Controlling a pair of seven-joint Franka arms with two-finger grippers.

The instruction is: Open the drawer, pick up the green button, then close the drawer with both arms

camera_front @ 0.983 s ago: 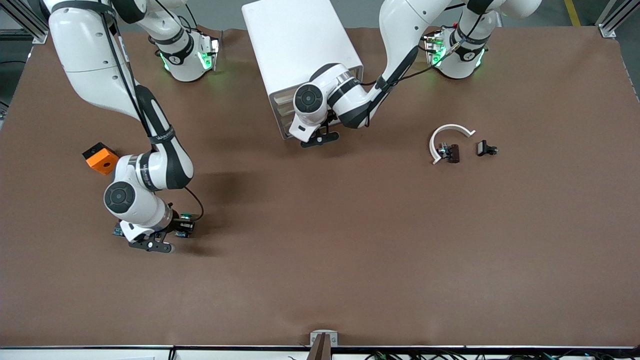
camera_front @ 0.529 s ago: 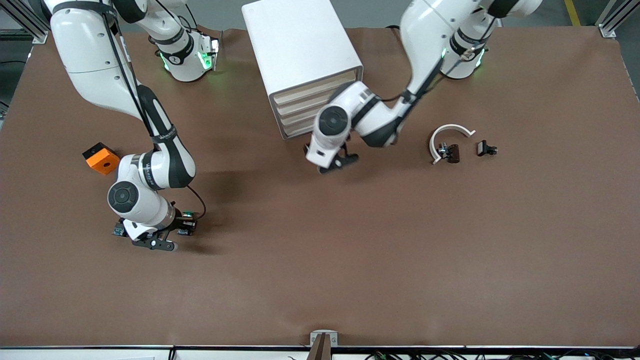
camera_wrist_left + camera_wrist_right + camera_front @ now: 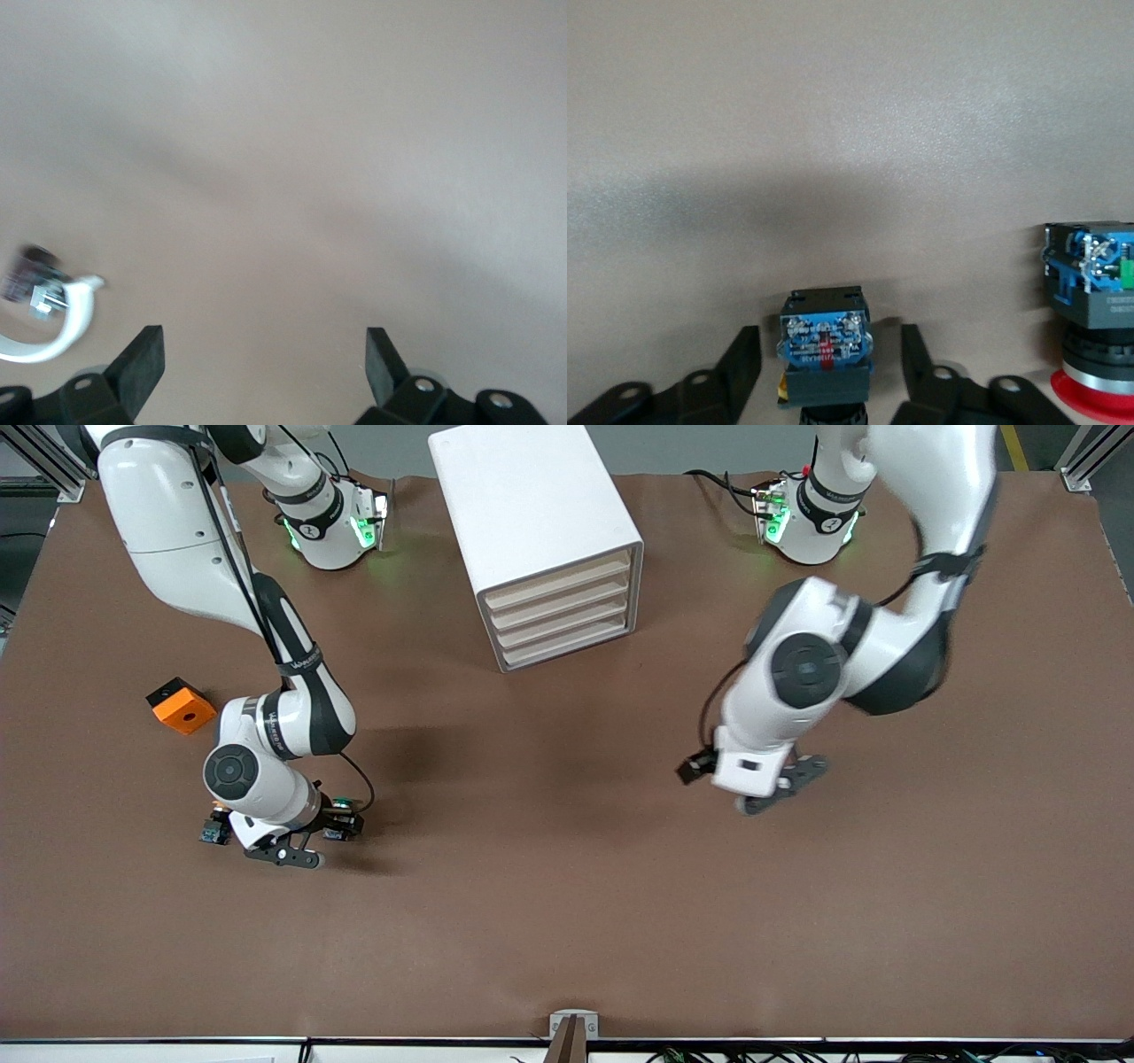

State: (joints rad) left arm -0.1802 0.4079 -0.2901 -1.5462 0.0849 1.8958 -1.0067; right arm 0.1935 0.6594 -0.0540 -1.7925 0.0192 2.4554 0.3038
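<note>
Two hands, both with fingers spread. Toward the right arm's end from the drawer cabinet (image 3: 532, 505), the right hand (image 3: 282, 856) straddles the button (image 3: 824, 345) without gripping it, a red-capped button (image 3: 1099, 390) just beside. The left hand (image 3: 780, 784) hovers empty over the worktop (image 3: 567, 921).

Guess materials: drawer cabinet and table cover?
Drawer cabinet: looks like smooth white plastic or painted board, evenly matte; the drawer fronts look beige, possibly wood or fibreboard. Table cover: brown, matte, finely grained sheet, perhaps rubber or leatherette, slightly rippled near its edge.
</note>
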